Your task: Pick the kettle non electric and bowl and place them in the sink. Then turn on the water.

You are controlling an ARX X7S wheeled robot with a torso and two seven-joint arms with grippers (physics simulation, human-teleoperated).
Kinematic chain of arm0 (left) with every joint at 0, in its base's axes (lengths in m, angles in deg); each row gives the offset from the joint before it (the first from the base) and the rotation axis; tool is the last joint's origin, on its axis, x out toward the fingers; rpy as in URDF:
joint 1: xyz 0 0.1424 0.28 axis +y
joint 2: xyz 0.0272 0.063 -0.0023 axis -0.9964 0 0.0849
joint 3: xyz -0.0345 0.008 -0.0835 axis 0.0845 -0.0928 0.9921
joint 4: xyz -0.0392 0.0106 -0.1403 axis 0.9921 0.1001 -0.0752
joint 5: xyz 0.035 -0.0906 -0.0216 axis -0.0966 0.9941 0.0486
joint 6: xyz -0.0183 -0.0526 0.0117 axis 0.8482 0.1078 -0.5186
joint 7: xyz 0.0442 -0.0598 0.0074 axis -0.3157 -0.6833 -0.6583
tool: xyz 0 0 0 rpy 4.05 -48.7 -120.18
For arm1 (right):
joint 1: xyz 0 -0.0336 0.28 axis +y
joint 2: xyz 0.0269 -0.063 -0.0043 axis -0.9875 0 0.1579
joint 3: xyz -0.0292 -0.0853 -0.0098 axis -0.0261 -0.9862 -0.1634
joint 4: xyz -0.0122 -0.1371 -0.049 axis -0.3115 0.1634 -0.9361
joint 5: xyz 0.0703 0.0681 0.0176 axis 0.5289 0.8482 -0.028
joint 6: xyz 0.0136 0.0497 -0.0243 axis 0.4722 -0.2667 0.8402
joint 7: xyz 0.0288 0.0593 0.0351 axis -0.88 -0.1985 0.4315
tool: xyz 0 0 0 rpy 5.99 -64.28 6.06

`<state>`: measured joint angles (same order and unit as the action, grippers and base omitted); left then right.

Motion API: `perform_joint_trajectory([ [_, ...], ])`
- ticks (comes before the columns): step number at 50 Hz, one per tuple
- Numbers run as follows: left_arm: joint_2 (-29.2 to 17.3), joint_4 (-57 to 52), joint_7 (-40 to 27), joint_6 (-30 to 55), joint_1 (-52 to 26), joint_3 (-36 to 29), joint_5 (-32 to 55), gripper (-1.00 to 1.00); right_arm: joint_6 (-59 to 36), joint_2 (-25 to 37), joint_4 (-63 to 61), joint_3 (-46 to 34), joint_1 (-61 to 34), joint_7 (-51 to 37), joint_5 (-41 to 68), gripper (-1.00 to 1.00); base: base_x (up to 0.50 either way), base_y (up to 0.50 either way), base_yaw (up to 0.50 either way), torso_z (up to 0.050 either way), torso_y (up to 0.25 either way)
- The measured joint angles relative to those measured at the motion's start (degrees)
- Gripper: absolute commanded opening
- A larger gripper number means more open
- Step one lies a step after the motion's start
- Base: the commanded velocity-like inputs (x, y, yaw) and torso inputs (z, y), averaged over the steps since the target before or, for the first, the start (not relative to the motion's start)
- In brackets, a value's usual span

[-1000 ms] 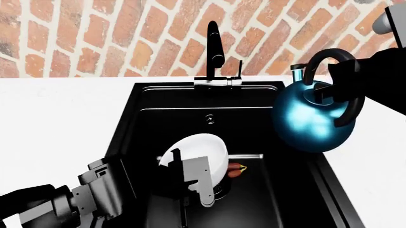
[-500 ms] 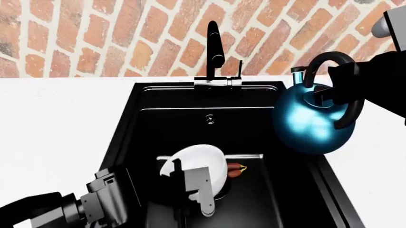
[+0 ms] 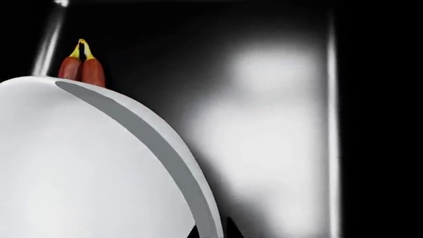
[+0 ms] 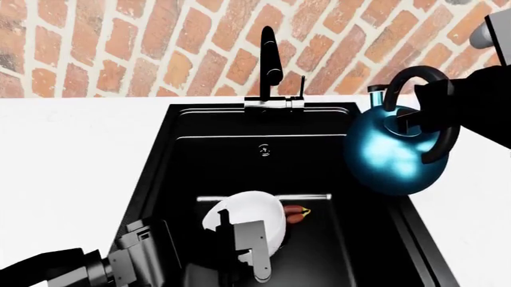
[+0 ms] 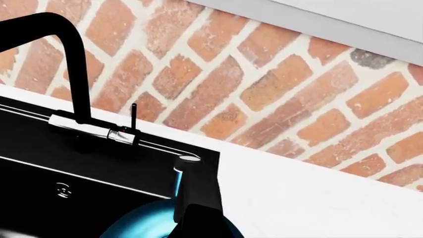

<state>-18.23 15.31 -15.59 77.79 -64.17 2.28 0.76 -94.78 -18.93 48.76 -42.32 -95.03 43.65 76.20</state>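
Gripping white bowl w/ left gripper, holding it tilted low inside black sink, just beside red peppers. Clamping teal kettle by its handle w/ right gripper, hanging it over sink's right rim, near faucet.

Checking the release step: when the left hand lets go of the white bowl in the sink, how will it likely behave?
The bowl looks rigid and smooth, so it may slip along the sink floor. Held tilted on its rim by the left hand, it will probably rock or tip flat. It could bump the small red item beside it.
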Motion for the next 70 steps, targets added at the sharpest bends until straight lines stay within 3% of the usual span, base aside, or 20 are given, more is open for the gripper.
perform_joint_trajectory([
  [12,0.6,1.1,0.4,-0.5,0.5,-0.4,-0.2,-1.0,0.1,0.0,0.1,0.0,0.3,0.1,-0.2,-1.0,0.0,0.0,0.0,0.0,0.001],
  [13,0.7,1.3,0.4,-0.6,0.6,-0.4,-0.1,1.0,0.1,0.0,0.1,0.0,0.3,0.1,-0.2,-1.0,0.0,0.0,0.0,0.0,0.0],
  [44,0.0,-0.5,-1.0,1.4,-2.0,5.8,4.6,1.0,-0.1,0.1,-0.1,0.1,0.5,-0.2,0.2,-1.0,0.0,0.0,0.0,0.0,0.001],
  [70,-6.9,-11.3,-5.6,-0.3,-7.8,16.7,9.4,1.0,0.5,-1.9,0.6,-0.7,1.0,0.2,1.2,-1.0,0.0,0.0,0.0,0.001,0.002],
])
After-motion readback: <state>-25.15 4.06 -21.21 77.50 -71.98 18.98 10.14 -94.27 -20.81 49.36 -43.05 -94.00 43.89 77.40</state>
